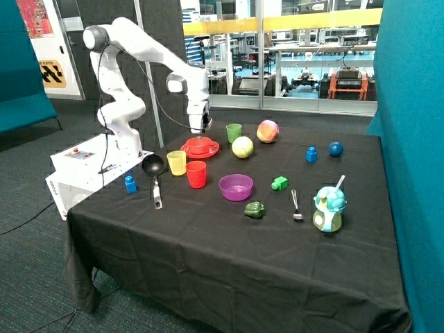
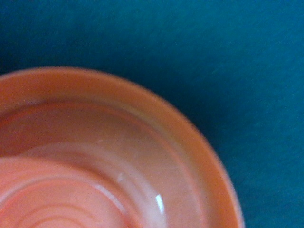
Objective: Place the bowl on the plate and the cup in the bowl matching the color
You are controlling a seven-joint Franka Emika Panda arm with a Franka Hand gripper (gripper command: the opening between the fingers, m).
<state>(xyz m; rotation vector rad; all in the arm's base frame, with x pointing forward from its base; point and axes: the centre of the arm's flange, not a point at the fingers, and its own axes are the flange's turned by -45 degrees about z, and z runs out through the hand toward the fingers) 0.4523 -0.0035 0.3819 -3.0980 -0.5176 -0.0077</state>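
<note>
On the black-clothed table (image 1: 208, 250) in the outside view, the red-orange bowl (image 1: 199, 144) already sits on the red plate (image 1: 200, 150), left of the frame's centre. Directly above the bowl hangs the gripper (image 1: 201, 127) of the white arm (image 1: 132, 41), its tip down at the bowl's rim; whether its fingers are released or clenched cannot be told from here. Just below and left of the plate stand the yellow cup (image 1: 177, 162) and the red cup (image 1: 196, 174), side by side on the cloth, so the red cup is not in the bowl. Right of the red cup lies the purple bowl (image 1: 236, 186). A green cup (image 1: 234, 132) stands right of the plate, towards the top of the table. A black ladle (image 1: 154, 175) lies left of the yellow cup.

Across the lower left of the wrist view spreads the bowl (image 2: 142, 142), very close, with concentric rings inside it. Dark cloth (image 2: 190, 38) fills the rest of the picture. No fingers show here.
</note>
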